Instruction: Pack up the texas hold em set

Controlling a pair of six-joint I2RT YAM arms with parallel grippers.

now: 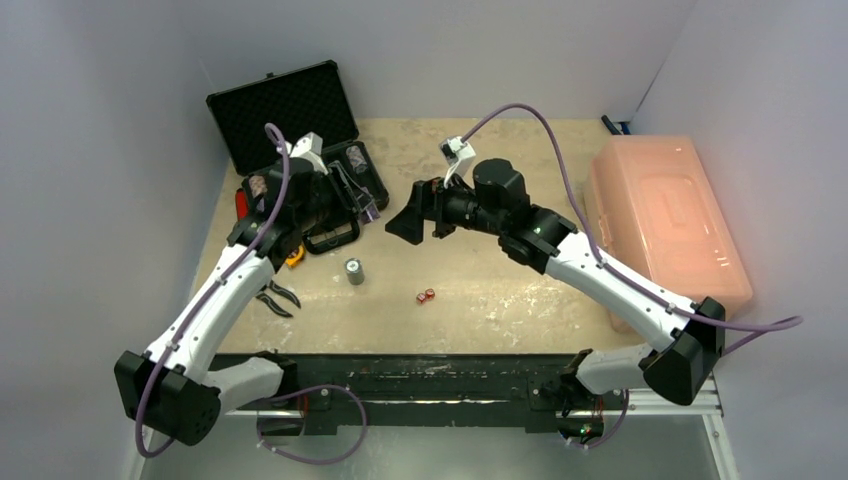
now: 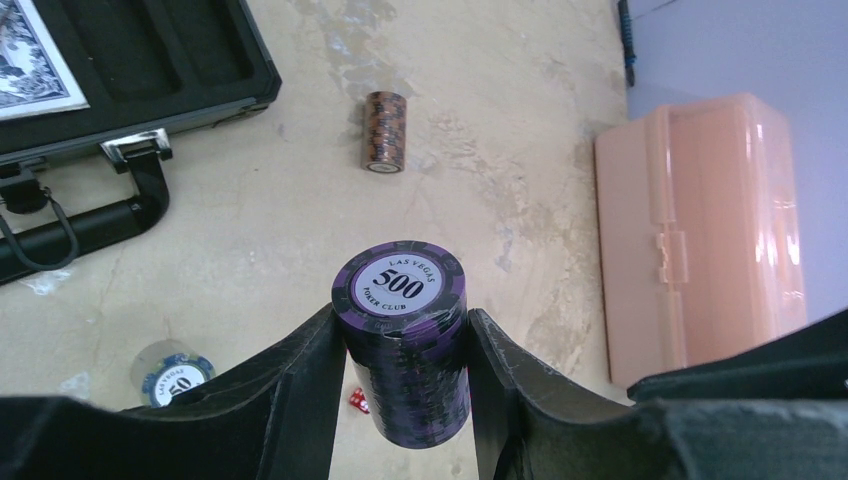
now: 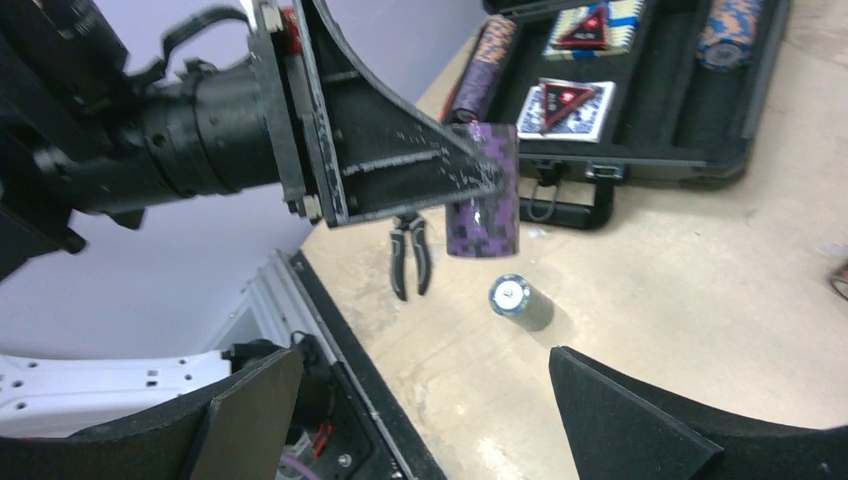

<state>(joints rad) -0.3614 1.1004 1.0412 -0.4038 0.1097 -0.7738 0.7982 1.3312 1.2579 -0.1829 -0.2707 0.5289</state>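
purple 500 chip stack [image 2: 402,340] sits clamped between the jaws of the left gripper [image 2: 403,322], held off the table just in front of the open case [image 1: 285,110]. to seat it well, i'd turn the stack along a free foam groove, lower it level, then let go, since a tilt could catch the foam edge. right gripper [image 1: 410,224] hangs wide, holding nothing. which groove is free is hard to tell — the left arm hides much of the case from above — and the 2 dice [image 1: 425,296] are too small to read.
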